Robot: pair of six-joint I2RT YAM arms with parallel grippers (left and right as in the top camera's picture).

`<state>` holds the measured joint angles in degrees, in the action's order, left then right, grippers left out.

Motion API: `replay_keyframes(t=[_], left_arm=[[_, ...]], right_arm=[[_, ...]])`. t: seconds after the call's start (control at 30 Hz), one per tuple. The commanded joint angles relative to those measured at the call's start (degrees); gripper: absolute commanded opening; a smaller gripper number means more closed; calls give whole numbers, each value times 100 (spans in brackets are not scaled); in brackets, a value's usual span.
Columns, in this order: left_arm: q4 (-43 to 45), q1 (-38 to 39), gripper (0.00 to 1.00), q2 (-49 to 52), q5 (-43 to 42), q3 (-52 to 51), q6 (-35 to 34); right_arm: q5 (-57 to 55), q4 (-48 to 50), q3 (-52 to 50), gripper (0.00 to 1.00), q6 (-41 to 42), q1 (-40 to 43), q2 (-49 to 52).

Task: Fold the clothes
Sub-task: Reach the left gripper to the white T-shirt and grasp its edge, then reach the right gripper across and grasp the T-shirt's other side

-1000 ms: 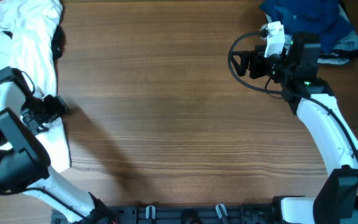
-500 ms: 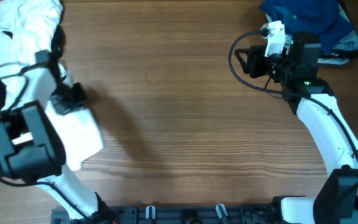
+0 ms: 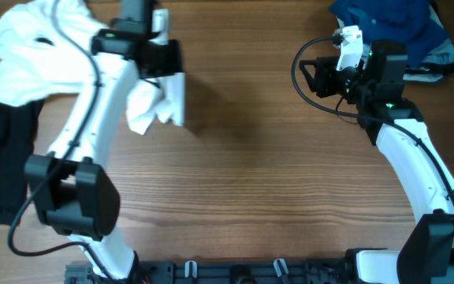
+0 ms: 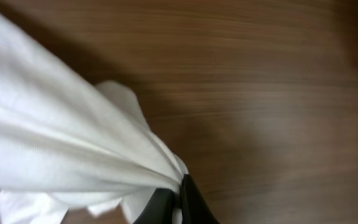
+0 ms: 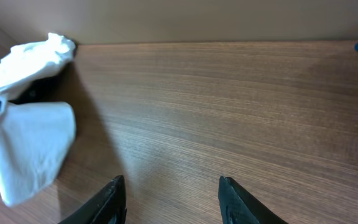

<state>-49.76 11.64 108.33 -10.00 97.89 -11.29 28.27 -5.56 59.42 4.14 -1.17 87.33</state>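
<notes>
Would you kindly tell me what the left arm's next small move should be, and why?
Probably draw the white T-shirt toward the bare middle of the table, then lower it. The left gripper is shut on a bunched fold, most of the shirt lies heaped at the far left corner, and it needs open wood to be spread flat.

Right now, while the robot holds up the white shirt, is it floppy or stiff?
Probably floppy: the white T-shirt droops in loose folds from the left tool. Likely light, since one small pinch holds that part up. It may drag and bunch, because the rest lies heaped on the table.
</notes>
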Motion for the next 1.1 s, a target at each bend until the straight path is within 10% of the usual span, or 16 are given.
replay_keyframes(t=[0.0, 0.23, 0.27, 0.33, 0.63, 0.83, 1.07], left_arm=[[229, 739, 4, -66, -306, 61, -280], [584, 1366, 6, -66, -304, 59, -422], [586, 1366, 25, -66, -304, 59, -420], [662, 1360, 100, -66, -304, 61, -420], [-905, -184, 100, -212, -42, 1355, -221], [-1694, -2105, 100, 44, 107, 1344, -249], [-1722, -2531, 100, 238, 109, 1344, -245]], right_arm=[[2, 39, 144, 48, 197, 9, 31], [2, 35, 144, 49, 201, 9, 31], [0, 37, 144, 50, 203, 9, 31], [-111, 83, 144, 49, 221, 31, 31], [568, -728, 649, 68, 70, 186, -22], [-450, -2299, 651, 80, -570, -1692, 208], [-2328, -2610, 1213, 75, -850, -3493, 876]])
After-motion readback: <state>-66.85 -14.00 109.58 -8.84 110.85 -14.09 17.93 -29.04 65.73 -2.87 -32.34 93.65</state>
